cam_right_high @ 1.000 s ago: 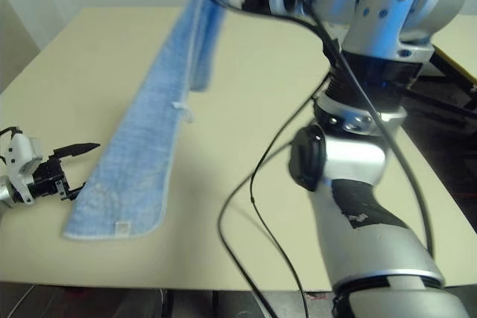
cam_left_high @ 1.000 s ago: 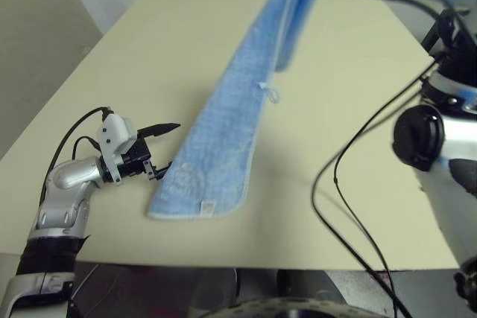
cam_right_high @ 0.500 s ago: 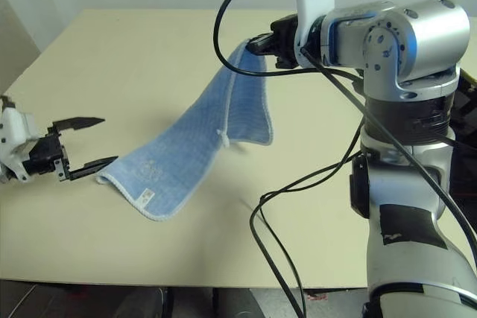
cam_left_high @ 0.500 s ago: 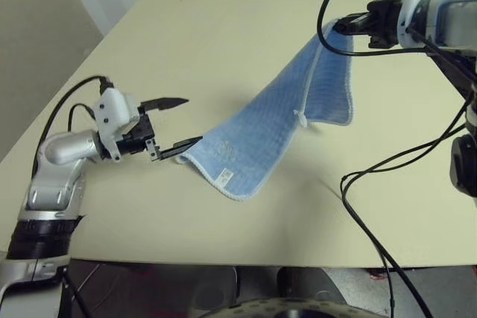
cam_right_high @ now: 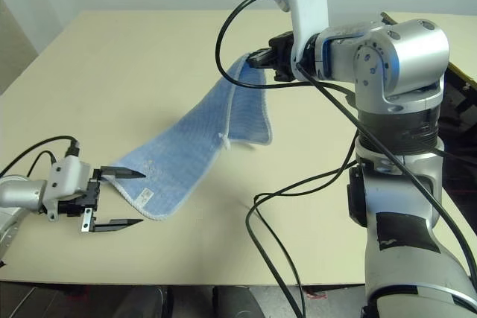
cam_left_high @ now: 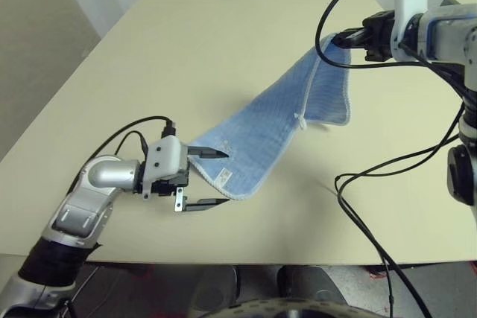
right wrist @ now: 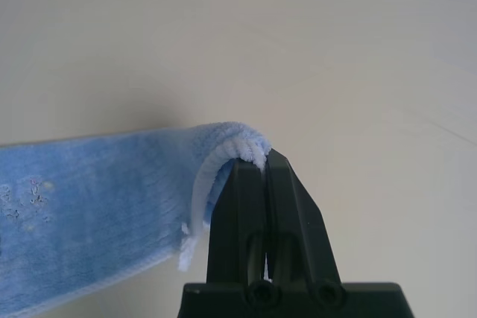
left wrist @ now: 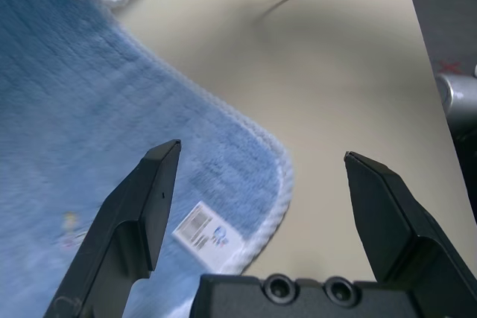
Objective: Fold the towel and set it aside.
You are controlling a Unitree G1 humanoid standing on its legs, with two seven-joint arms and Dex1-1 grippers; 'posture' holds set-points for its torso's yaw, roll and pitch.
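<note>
Up over the table (cam_left_high: 149, 57), right gripper (cam_right_high: 257, 59) pinches the towel (cam_left_high: 276, 124) corner while left gripper (cam_left_high: 218, 178) gapes wide around its labelled end.

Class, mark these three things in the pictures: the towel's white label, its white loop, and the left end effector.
white label (left wrist: 208, 235), left wrist view, middle of the printed tag.
white loop (cam_left_high: 302, 121), left eye view, the cord at the towel's edge.
left end effector (cam_left_high: 224, 179), left eye view, midway between its open fingertips.

Towel (left wrist: 89, 109) motif blurred; label (left wrist: 208, 234) print too small.
</note>
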